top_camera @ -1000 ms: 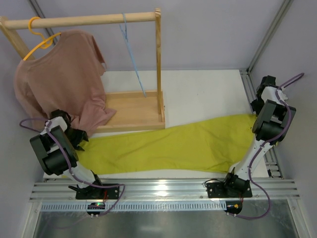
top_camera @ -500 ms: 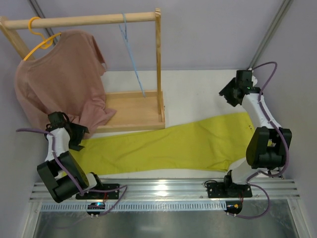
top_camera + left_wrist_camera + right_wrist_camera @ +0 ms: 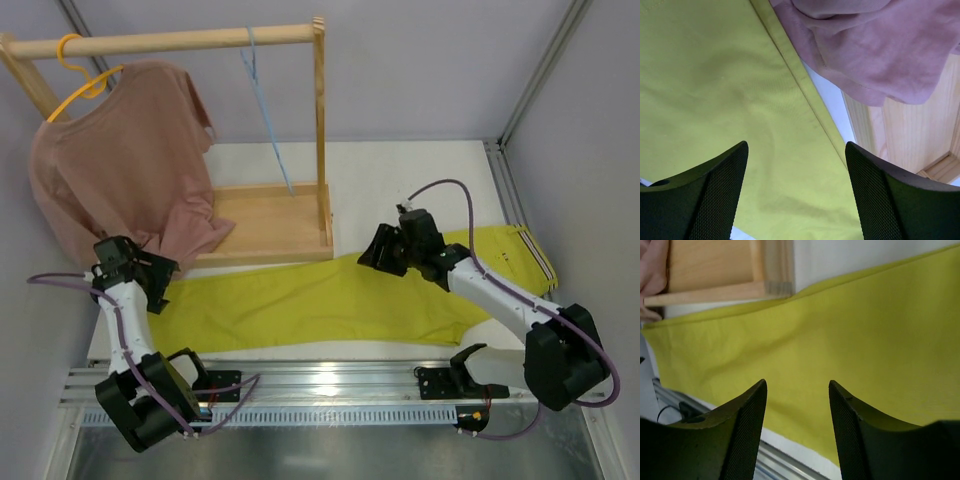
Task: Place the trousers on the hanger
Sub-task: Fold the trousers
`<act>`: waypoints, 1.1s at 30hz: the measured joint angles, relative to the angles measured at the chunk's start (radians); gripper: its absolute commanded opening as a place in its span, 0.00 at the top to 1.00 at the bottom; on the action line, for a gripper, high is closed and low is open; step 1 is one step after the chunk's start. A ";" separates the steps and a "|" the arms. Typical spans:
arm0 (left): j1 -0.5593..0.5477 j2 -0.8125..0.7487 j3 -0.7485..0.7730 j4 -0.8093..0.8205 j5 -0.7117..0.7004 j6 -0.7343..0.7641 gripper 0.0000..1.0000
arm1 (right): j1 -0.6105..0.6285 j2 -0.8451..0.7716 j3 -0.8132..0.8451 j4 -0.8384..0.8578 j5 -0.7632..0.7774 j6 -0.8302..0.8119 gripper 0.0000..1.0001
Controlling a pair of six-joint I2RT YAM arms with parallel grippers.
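The yellow-green trousers (image 3: 330,300) lie flat across the table from left to right, waistband at the right end; they also show in the left wrist view (image 3: 715,100) and the right wrist view (image 3: 865,340). The light-blue hanger (image 3: 265,100) hangs from the wooden rail, over the wooden base. My left gripper (image 3: 150,275) is open above the trousers' left end (image 3: 796,150). My right gripper (image 3: 378,250) is open above the trousers' middle, near their far edge (image 3: 797,385). Neither holds anything.
A wooden rack (image 3: 170,42) with a tray base (image 3: 265,225) stands at the back left. A dusty-pink T-shirt (image 3: 120,160) hangs on a yellow hanger (image 3: 80,70), its hem draping near my left gripper (image 3: 875,45). An aluminium rail (image 3: 330,385) runs along the near edge.
My right arm has swung from the far right inward and up over the trousers' middle. My left arm has straightened, its gripper staying over the trousers' left end.
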 measured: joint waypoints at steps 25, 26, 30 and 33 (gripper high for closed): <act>0.146 -0.043 0.002 -0.169 0.055 -0.117 0.01 | 0.195 0.373 -0.062 0.393 0.006 0.309 0.48; 0.150 -0.034 0.002 -0.173 0.049 -0.126 0.01 | 0.177 0.372 -0.071 0.404 0.005 0.328 0.48; 0.190 0.014 0.002 -0.204 0.002 -0.144 0.01 | 0.111 0.343 -0.120 0.449 0.010 0.382 0.48; 0.260 0.037 0.002 -0.227 -0.024 -0.156 0.02 | 0.083 0.312 -0.147 0.450 0.024 0.390 0.48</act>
